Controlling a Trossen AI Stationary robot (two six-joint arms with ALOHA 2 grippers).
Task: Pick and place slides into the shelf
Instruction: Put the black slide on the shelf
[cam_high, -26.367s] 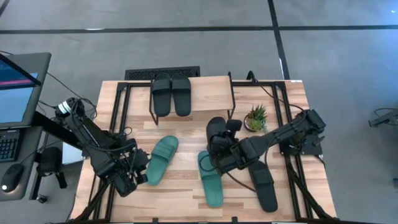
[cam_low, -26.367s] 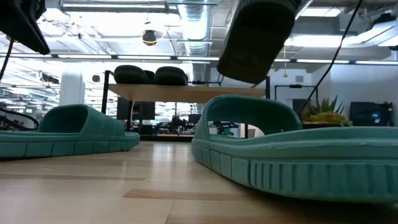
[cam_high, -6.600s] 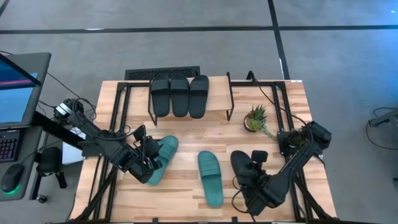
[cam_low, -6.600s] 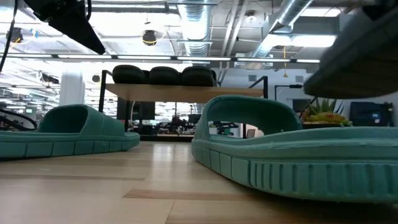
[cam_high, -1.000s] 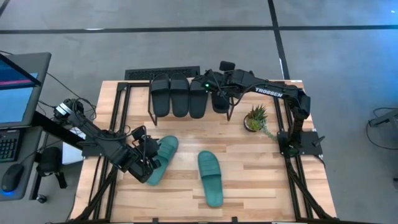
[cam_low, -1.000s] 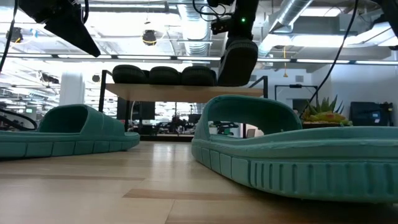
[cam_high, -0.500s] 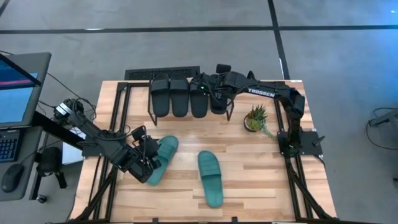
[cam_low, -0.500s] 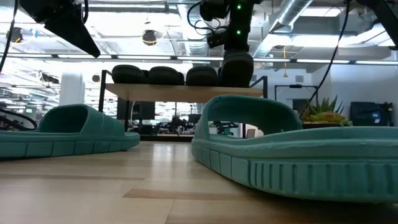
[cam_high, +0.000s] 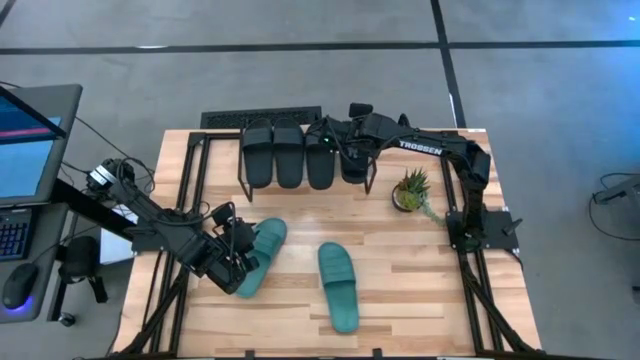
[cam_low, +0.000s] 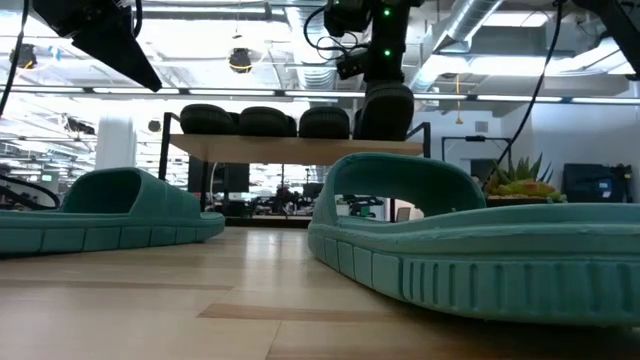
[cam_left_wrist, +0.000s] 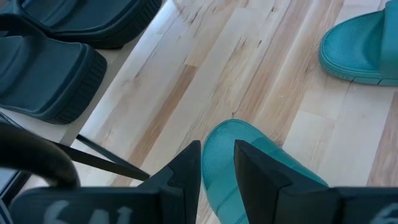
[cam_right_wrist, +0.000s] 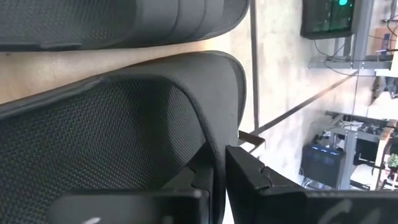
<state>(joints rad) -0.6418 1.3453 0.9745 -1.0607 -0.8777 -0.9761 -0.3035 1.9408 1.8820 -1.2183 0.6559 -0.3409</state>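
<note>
The right gripper (cam_high: 347, 158) is closed on the strap of a fourth black rubber slide sandal (cam_high: 352, 165), resting on the low wooden-topped shelf (cam_high: 300, 185) beside three others (cam_high: 289, 155). The left gripper (cam_left_wrist: 217, 163) (jaws narrowly parted) hovers empty above a teal slide on the table.
</note>
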